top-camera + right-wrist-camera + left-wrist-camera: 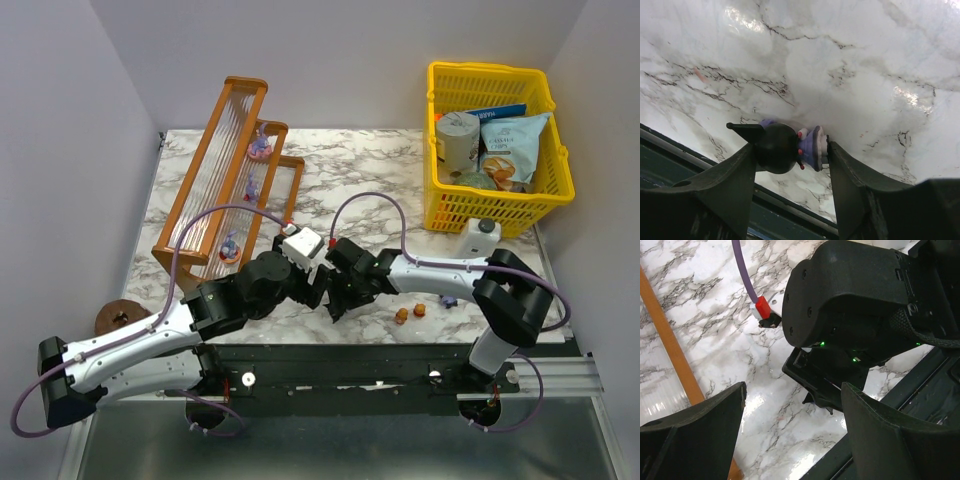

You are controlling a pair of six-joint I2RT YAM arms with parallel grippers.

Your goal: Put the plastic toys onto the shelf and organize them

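Observation:
My right gripper (791, 145) is shut on a small figurine (780, 147) with a black head and purple dress, held sideways just above the marble table (840, 60). In the top view the right gripper (337, 302) is near the table's front middle, close beside my left gripper (313, 287). The left gripper (792, 390) is open and empty, facing the right arm's wrist. The wooden stepped shelf (190, 190) stands at the back left with three purple toys (260, 148) on its tiers. Two orange toys (410, 312) and a purple one (450, 300) lie on the table.
A yellow mesh basket (455, 210) with snack packets and a can stands at the back right. A white bottle with a black cap (480, 238) stands in front of it. A brown round object (118, 318) sits off the table's left front corner.

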